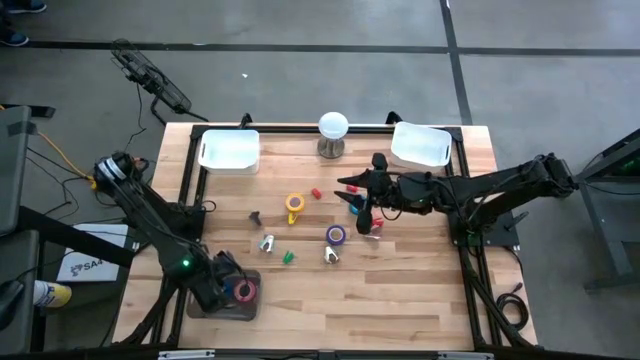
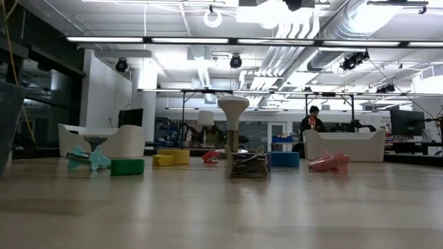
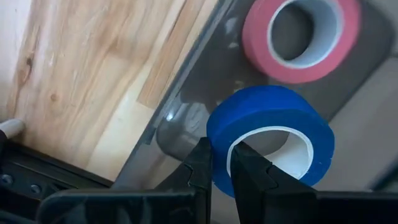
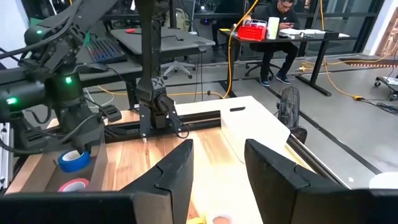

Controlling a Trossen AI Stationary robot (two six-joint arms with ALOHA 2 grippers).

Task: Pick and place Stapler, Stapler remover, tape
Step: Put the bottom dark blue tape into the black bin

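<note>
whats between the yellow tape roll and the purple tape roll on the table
In the high view, only bare wood lies between the yellow tape roll and the purple tape roll.

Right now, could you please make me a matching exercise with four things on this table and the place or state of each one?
Things:
1. blue tape
2. pink tape
3. purple tape
4. right hand

Places or states:
A. lying flat in the grey tray
B. open and empty, above the table
C. pinched by its wall in the left hand
D. lying on the bare wood, mid-table

Pairs: 1-C, 2-A, 3-D, 4-B
</note>
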